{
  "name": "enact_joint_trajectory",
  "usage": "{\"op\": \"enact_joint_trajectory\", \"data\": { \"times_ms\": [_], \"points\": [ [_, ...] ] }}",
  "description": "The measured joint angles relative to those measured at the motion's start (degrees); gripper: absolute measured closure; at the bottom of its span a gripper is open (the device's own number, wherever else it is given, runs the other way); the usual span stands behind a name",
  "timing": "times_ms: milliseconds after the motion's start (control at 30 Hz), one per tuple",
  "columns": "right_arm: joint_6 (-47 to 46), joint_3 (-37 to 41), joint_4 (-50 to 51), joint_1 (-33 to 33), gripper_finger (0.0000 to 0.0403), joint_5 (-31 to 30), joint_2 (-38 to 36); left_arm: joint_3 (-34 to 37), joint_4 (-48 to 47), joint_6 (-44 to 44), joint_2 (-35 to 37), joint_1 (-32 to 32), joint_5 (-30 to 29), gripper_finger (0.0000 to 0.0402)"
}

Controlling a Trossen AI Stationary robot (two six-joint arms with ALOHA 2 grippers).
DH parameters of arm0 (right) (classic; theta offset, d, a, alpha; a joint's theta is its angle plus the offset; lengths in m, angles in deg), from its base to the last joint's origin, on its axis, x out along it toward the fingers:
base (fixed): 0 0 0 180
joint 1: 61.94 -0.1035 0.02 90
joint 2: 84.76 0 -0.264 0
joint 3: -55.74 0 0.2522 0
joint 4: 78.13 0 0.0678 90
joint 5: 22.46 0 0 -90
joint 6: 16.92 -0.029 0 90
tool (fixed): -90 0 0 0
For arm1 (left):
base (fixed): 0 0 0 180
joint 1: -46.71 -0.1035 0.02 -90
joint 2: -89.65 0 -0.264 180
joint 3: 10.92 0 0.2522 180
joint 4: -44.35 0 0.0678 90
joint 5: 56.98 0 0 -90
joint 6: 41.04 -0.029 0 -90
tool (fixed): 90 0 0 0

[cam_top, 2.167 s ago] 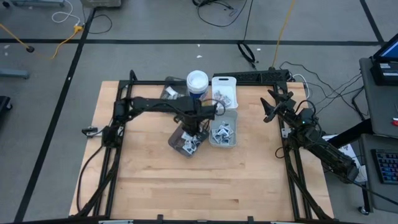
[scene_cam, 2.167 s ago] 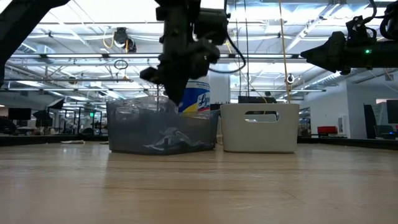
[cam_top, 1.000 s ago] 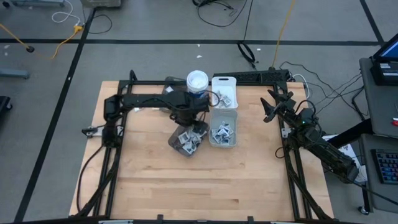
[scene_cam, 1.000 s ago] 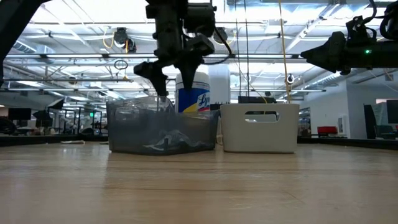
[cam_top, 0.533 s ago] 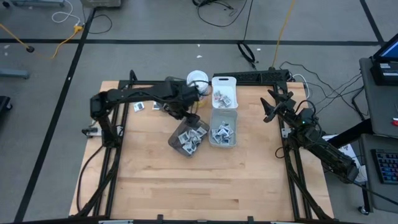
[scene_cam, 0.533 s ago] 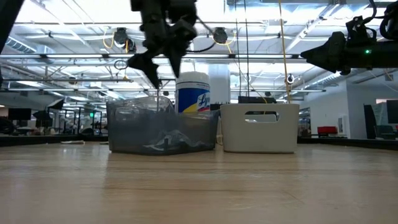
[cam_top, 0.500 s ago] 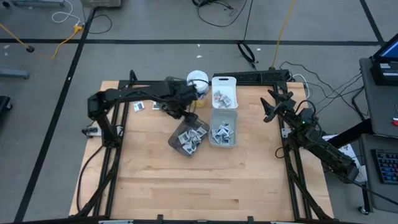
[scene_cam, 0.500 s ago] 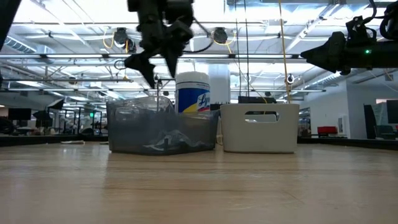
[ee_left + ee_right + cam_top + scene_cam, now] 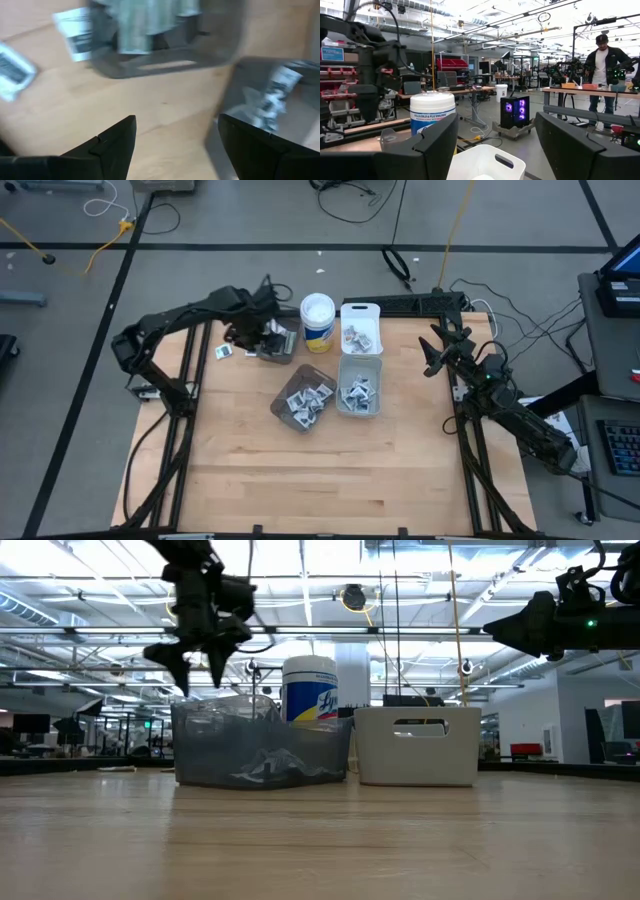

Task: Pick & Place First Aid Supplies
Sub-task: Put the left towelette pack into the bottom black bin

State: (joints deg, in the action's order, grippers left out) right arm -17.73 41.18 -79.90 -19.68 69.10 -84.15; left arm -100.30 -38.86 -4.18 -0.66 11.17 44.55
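Observation:
The first aid supplies are small white packets. Several lie in a smoky bin [image 9: 304,400] at mid table, several in a clear bin [image 9: 359,389], some in a white bin [image 9: 360,327] and some in a second smoky bin [image 9: 278,344] farther back. Two loose packets [image 9: 223,352] lie on the wood left of that bin. My left gripper [image 9: 260,335] hangs open and empty above the table by the far smoky bin; it also shows in the low view [image 9: 197,672] and in its wrist view [image 9: 175,125]. My right gripper [image 9: 431,352] waits open and empty at the right, raised [image 9: 497,120].
A white wipes canister [image 9: 317,319] stands between the far smoky bin and the white bin. The near half of the wooden table [image 9: 330,480] is bare. Black frame rails run along the table's left, right and far sides. A person stands in the room behind, seen in the right wrist view [image 9: 605,60].
My left gripper has risen from over the mid-table smoky bin and swung toward the table's far left corner, ending by the far smoky bin. The bins and packets have stayed in place.

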Motion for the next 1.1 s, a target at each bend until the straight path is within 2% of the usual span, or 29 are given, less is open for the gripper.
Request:
{"op": "enact_joint_trajectory", "data": {
  "times_ms": [300, 600, 967, 1100],
  "points": [
    [-0.01, -0.01, -0.01, 0.01, 0.0140, -0.01, -0.01, 8.68, -1.23, -1.25, 6.08, -11.12, -0.06, 0.0126],
    [-0.01, -0.01, -0.01, 0.00, 0.0140, 0.00, -0.01, 10.48, -1.23, -1.46, 7.13, -21.01, 0.28, 0.0119],
    [0.00, -0.02, -0.02, 0.00, 0.0140, 0.00, -0.01, 10.60, -1.39, -1.88, 7.13, -26.51, 0.41, 0.0119],
    [-0.01, -0.02, 0.00, 0.00, 0.0140, -0.02, 0.00, 13.65, -0.31, -1.89, 7.11, -27.23, -0.06, 0.0121]
  ]
}}
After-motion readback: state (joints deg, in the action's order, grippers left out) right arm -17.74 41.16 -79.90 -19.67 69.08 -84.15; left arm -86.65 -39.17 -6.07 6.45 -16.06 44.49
